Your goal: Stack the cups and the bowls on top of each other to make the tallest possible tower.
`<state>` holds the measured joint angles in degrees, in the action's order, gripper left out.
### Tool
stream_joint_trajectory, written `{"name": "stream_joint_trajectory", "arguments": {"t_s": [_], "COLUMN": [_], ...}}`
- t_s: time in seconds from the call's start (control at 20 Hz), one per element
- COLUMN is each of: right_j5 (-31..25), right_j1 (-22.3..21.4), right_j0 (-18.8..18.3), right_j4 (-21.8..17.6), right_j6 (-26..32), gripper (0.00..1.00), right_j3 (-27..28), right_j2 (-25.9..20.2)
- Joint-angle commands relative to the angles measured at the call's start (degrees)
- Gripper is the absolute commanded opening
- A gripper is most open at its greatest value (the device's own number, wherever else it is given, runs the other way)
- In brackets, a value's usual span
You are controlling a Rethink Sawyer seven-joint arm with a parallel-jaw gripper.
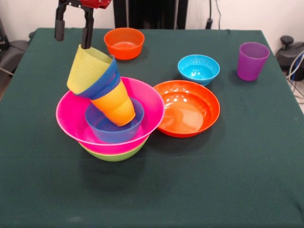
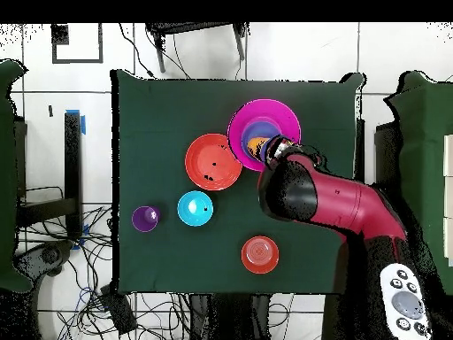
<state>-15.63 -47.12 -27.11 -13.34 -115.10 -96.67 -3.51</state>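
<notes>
Evidently freshly released, the translucent yellow plastic cup leaned toward ten o'clock atop the tower; the end effector hovered above, spread wide and empty.

dark green table cloth. tower: lime green bowl, pink bowl, blue bowl, orange cup, dark blue cup, yellow cup. shallow orange bowl, small orange bowl, cyan bowl, purple cup. arm red and black, gripper black.
</notes>
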Motion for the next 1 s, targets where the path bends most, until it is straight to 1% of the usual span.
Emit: {"name": "stream_joint_trajectory", "arguments": {"t_s": [0.05,0.2,0.35,0.55,0.65,0.75,0.9,1.0], "right_j5": [-3.70,-6.71,-9.73,-13.77,-14.73,-15.18,-12.35,-11.73], "right_j1": [-1.98,-5.13,-9.30,-13.98,-14.39,-13.66,-12.61,-12.08], "right_j0": [-0.98,-3.99,-9.08,-12.32,-13.69,-14.51,-14.95,-14.68], "right_j4": [0.96,1.53,2.44,3.32,3.39,2.42,0.35,-0.42], "right_j6": [-2.90,0.71,6.27,9.90,10.76,11.53,10.37,9.30], "gripper": [1.00,1.00,1.00,1.00,1.00,1.00,1.00,1.00], "right_j3": [-2.79,-3.90,-5.95,-7.34,-7.43,-7.27,-7.93,-7.63], "right_j2": [-2.78,-4.93,-8.40,-10.46,-11.78,-13.00,-14.34,-14.53]}}
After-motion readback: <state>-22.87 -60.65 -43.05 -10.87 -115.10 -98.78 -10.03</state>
